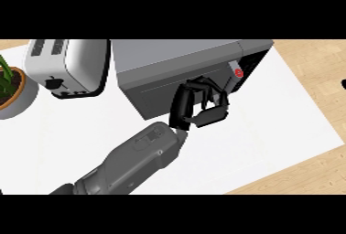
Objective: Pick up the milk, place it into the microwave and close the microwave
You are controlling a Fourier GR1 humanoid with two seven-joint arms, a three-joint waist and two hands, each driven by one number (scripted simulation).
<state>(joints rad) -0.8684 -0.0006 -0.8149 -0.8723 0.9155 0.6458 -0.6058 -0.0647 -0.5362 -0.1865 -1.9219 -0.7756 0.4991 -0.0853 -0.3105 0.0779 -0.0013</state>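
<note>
No readable text on microwave [177, 61] or toaster [66, 64]

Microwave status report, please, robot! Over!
Left hand curled against the microwave door, right hand out of view. Milk not in sight; door looks shut. Toaster and potted plant sit clear to the side.

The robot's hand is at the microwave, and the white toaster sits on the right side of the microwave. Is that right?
Not quite. The head view shows the white toaster on the left side of the microwave, not the right. The rest holds: the robot's hand is at the microwave, against its front.
</note>
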